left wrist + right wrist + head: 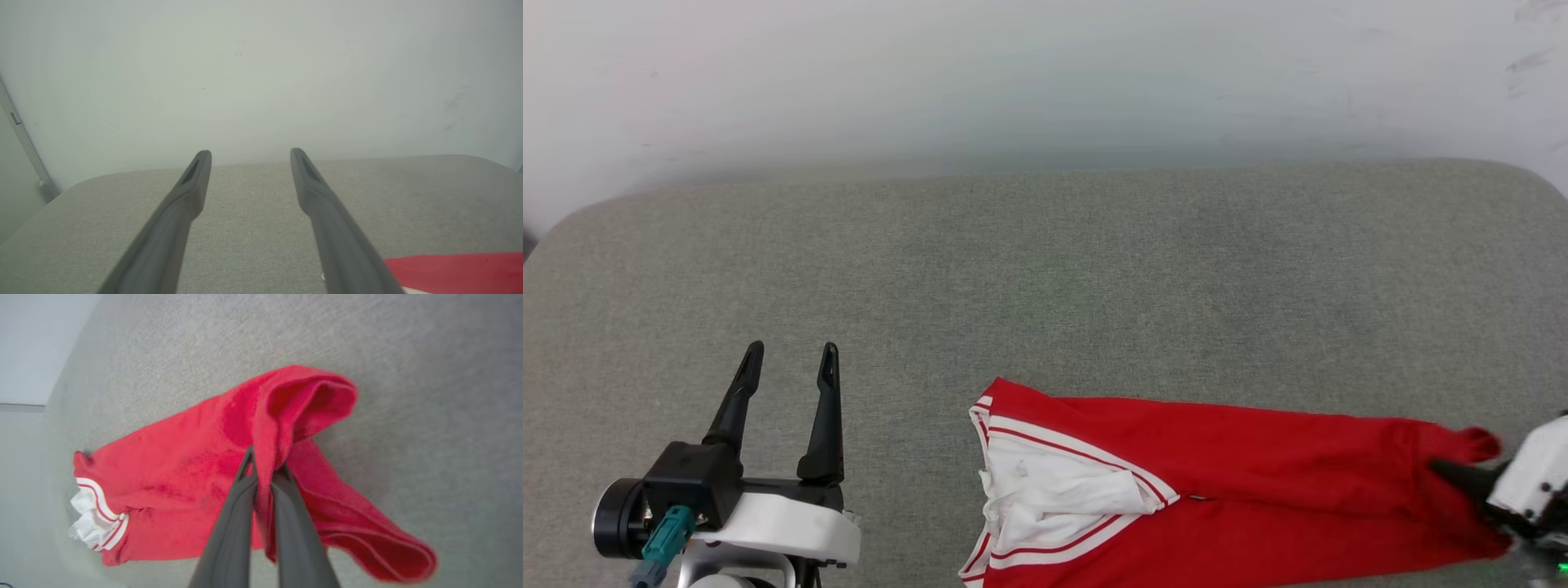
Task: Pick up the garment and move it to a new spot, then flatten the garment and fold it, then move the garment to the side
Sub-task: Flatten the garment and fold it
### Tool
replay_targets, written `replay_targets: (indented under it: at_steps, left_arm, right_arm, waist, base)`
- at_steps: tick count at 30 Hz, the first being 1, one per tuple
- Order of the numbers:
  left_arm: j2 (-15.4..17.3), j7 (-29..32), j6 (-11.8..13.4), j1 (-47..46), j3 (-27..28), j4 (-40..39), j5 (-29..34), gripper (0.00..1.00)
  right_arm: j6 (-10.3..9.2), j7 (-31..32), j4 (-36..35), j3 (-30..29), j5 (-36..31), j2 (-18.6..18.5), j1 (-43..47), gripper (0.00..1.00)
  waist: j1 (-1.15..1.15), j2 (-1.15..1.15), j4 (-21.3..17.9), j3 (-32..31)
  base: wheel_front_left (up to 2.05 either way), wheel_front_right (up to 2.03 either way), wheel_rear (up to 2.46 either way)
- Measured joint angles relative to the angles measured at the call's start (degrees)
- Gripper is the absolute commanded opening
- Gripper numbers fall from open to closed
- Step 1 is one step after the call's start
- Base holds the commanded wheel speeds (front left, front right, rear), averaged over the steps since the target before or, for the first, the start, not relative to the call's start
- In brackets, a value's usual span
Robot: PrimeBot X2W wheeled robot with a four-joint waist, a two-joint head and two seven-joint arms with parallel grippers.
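Garment (1241,490) on the padded surface (1045,269), in its near right part, white-trimmed end leftward. Right gripper (1450,474) clamped on its right end. Left gripper (792,355) left of it, well apart. Wall (1045,73) behind.

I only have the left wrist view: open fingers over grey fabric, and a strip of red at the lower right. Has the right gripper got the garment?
Observer: Yes. The right gripper is shut on a bunched fold of the garment.
Operator: Which end?
Observer: The plain red end, opposite the white part with striped trim.
Operator: Is my left gripper touching it?
Observer: No. The left gripper stands open over the grey surface, apart from the garment, off its white-trimmed end.
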Motion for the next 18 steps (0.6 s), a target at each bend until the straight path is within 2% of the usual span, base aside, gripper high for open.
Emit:
replay_targets:
  at_steps: [4, 7, 10, 13, 18]
  left_arm:
    - [0.1, 0.02, -0.01, 0.02, -0.08, -0.1, -0.02, 1.0]
    - [0.2, 0.2, -0.08, 0.02, -0.3, -0.1, -0.03, 1.0]
    - [0.21, 0.58, -0.32, -0.02, -0.62, -0.1, -0.02, 1.0]
    - [0.07, 0.73, -0.66, -0.59, -1.29, 0.12, -0.02, 1.0]
    - [-0.37, 0.94, -1.53, -1.91, -2.24, 0.85, 0.0, 1.0]
  right_arm:
    - [0.0, 8.96, 0.04, -3.59, 9.9, 7.12, -0.91, 0.0]
    - [0.0, 14.52, -0.03, -5.9, 16.66, 9.18, -1.54, 0.0]
    - [0.0, 17.88, 1.54, -6.03, 23.91, 9.62, -2.19, 0.0]
    - [0.0, 17.57, 5.01, -0.58, 33.06, 9.76, -3.22, 0.0]
    - [0.0, 11.17, 7.15, 13.8, 43.44, 9.81, -3.95, 0.0]
  waist:
    - [0.0, 0.0, -0.19, 0.16]
    - [0.0, 0.0, 0.01, 0.16]
    - [0.0, 0.0, 0.49, 0.28]
    - [0.0, 0.0, 1.26, 0.43]
    - [0.0, 0.0, 2.85, 0.78]
  base:
    - [0.0, 0.0, 0.0]
    - [0.0, 0.0, 0.0]
    - [0.0, 0.0, 0.0]
    - [0.0, 0.0, 0.0]
    - [0.0, 0.0, 0.0]
